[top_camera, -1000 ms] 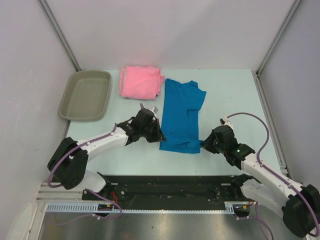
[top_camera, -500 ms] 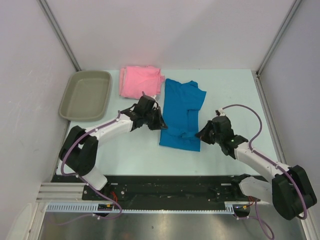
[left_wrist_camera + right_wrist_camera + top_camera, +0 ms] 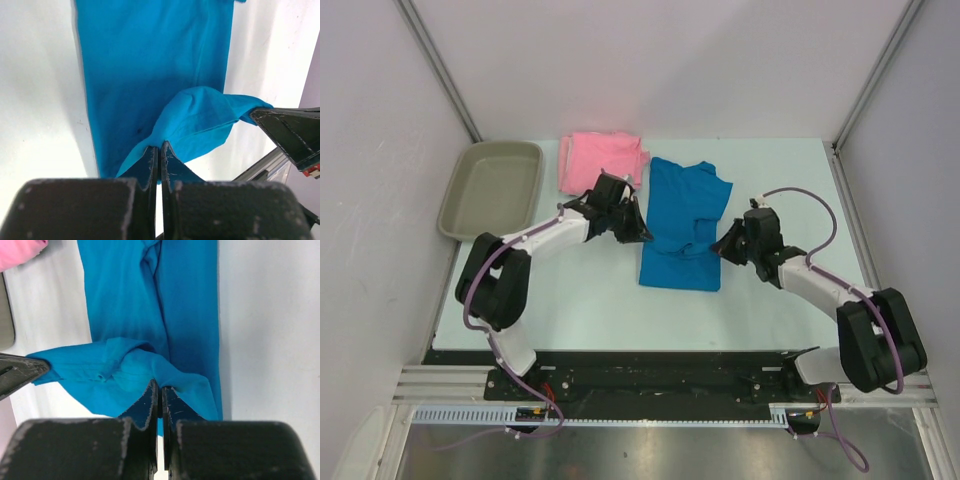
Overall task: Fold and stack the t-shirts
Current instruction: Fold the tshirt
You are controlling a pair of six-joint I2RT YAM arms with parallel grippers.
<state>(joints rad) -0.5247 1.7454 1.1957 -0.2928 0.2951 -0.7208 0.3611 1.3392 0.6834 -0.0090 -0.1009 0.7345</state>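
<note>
Both arms have reached farther from their bases over the last second, carrying the near end of the blue t-shirt (image 3: 686,205) up and toward the far side of the desk (image 3: 780,190). The left tool (image 3: 644,236) has its fingers pressed together with a pinch of blue cloth between the tips; its wrist view shows the cloth rising from the flat layer into that pinch. The right tool (image 3: 719,249) is likewise clamped narrow on blue cloth at the opposite side. Between the two tools the raised cloth hangs as a slack, wrinkled band above the rest of the shirt, which lies flat on the desk, its collar end and short sleeve pointing toward the far wall. From above, the shirt sits roughly mid-desk, long axis running near to far, with the left tool at its left edge and the right tool at its right edge, both about halfway along its length. The pink t-shirt (image 3: 601,163) lies folded at the far side of the desk, just left of the blue one's collar end and apart from both tools. To its left, at the desk's left edge, stands a grey-beige tray (image 3: 457,205); the pink shirt lies outside it.
</note>
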